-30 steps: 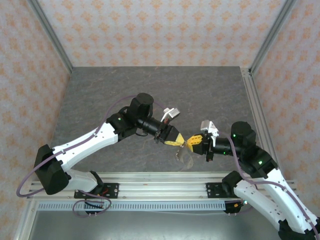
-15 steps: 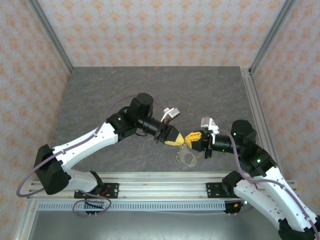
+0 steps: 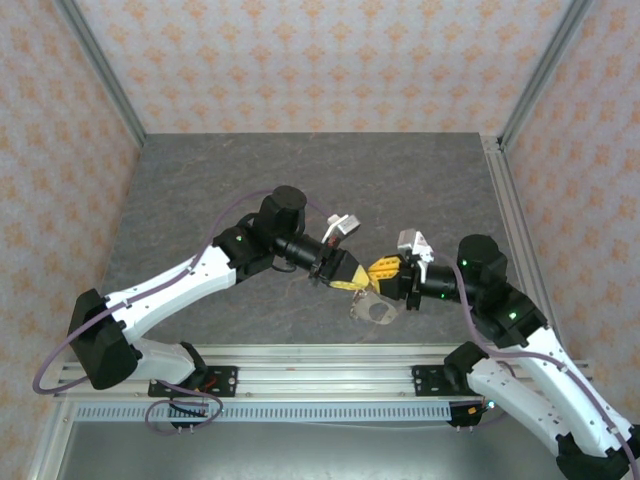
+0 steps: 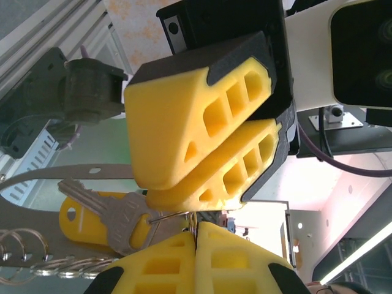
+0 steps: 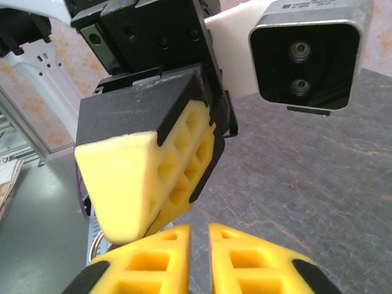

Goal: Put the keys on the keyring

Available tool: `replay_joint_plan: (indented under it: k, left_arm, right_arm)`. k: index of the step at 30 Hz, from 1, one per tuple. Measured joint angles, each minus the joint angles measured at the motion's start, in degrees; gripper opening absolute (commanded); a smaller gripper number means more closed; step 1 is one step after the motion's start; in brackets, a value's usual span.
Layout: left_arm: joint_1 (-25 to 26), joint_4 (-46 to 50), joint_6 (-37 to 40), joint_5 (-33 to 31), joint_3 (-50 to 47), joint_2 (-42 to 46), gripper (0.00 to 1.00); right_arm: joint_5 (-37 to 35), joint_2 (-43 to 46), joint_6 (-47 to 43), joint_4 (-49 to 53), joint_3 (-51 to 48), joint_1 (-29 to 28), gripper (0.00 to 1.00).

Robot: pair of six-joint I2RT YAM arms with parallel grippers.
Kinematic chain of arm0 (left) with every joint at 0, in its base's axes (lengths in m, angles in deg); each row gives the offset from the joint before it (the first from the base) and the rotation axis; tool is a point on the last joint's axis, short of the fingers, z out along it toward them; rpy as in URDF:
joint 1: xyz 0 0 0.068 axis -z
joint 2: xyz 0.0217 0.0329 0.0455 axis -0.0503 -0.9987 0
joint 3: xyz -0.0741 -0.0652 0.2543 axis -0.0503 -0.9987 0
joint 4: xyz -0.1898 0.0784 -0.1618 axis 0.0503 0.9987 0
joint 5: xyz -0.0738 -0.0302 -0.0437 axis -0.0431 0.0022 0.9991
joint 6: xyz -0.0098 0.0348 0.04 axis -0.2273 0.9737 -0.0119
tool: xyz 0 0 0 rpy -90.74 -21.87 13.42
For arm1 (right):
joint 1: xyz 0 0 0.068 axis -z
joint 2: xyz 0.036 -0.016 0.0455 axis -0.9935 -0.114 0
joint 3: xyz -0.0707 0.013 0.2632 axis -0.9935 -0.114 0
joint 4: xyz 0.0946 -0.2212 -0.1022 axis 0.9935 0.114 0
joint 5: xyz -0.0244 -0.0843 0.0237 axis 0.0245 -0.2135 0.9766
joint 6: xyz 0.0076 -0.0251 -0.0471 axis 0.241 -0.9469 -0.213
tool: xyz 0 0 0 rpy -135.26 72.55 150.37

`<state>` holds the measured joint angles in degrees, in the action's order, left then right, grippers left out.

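My left gripper (image 4: 197,225) is shut on a thin wire loop of the keyring (image 4: 172,215), which sticks out from between its yellow fingertips. A silver key (image 4: 116,211) hangs on that wire, and a key with a yellow head (image 4: 81,218) lies behind it. Further small rings (image 4: 24,243) dangle at the lower left. From above, the bunch (image 3: 376,310) hangs just below the left gripper (image 3: 352,283). My right gripper (image 3: 378,270) is tip to tip with the left one, above the table. In its own view the right gripper (image 5: 199,228) is open by a narrow gap, with nothing in it.
The grey stone-patterned table (image 3: 300,180) stretches behind both arms. Aluminium rails (image 3: 320,365) run along the near edge, and a metal frame rail (image 3: 510,230) borders the right side. Patterned walls close off the back and both sides.
My right gripper has barely moved, still at the left gripper's tips, and its jaws have parted slightly. The left gripper has stayed shut and still, with the key bunch hanging below it.
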<state>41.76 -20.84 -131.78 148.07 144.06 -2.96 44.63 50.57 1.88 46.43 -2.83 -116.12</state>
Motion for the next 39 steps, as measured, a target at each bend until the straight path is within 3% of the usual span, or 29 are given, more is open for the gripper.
replay_joint_plan:
  k: [11, 18, 24, 33, 39]
  left_arm:
    - [0.26, -10.54, -4.44, -1.75, -4.52, 0.33, 0.00]
    - [-0.15, -13.60, -3.10, -2.99, -5.11, 0.33, 0.00]
    - [-0.39, -15.08, -1.16, -4.02, -5.97, 0.87, 0.00]
    - [0.00, -17.84, 0.39, -7.28, -8.31, 4.59, 0.00]
    - [0.35, -18.95, 1.44, -8.63, -9.97, 4.85, 0.00]
  right_arm:
    - [-4.48, 0.87, -1.31, 2.51, 0.87, 0.11, 0.28]
    - [-7.37, -2.58, -1.90, 3.45, 3.54, 0.26, 0.32]
    - [-10.67, -3.43, -1.16, 3.87, 5.09, 0.24, 0.41]
    - [-14.43, -6.75, 0.46, 4.85, 10.97, 0.20, 0.64]
    - [-20.92, -6.88, 2.99, 4.52, 11.93, 0.20, 0.74]
